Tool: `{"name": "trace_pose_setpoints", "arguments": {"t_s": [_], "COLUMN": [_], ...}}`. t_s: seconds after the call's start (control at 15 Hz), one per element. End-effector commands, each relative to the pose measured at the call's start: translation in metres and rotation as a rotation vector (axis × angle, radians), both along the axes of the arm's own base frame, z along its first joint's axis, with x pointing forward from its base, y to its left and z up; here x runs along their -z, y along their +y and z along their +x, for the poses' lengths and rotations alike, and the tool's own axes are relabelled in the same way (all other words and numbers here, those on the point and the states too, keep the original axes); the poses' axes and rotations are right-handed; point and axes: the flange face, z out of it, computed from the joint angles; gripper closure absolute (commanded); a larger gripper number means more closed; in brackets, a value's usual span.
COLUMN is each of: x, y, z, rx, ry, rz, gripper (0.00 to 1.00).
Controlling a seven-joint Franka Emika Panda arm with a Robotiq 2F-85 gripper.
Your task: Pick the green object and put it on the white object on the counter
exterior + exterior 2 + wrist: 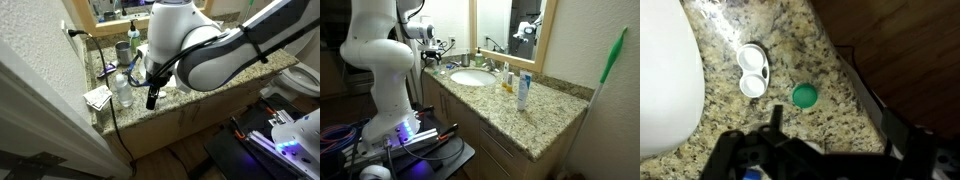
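In the wrist view a tiny teal-green round cap (804,95) lies on the speckled granite counter (830,60). A small flat white oval piece (753,72) with two round wells lies just left of it, apart from it. My gripper (835,125) hangs above the counter with its dark fingers spread. It is open and empty, and the green cap sits just beyond the left finger. In both exterior views the arm reaches over this spot. The gripper (152,95) points down over the counter near its front edge, and it also shows in an exterior view (435,50).
The big white sink basin (665,80) lies left of the white piece and also shows in an exterior view (472,77). The counter's edge (855,85) runs close on the right. A clear bottle (123,90), folded paper (97,97), a grey-green cup (121,48) and a tube (523,92) stand on the counter.
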Motion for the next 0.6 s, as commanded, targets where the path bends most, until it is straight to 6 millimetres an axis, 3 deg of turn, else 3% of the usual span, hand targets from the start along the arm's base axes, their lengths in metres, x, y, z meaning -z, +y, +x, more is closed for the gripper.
{"name": "trace_pose_setpoints", "arguments": {"t_s": [0.0, 0.53], "x": [0.028, 0.056], "y": [0.013, 0.034], "z": [0.014, 0.031], "rx": [-0.042, -0.079], "ry": [-0.022, -0.008], "rz": [-0.027, -0.021], "gripper": [0.0, 0.0]}}
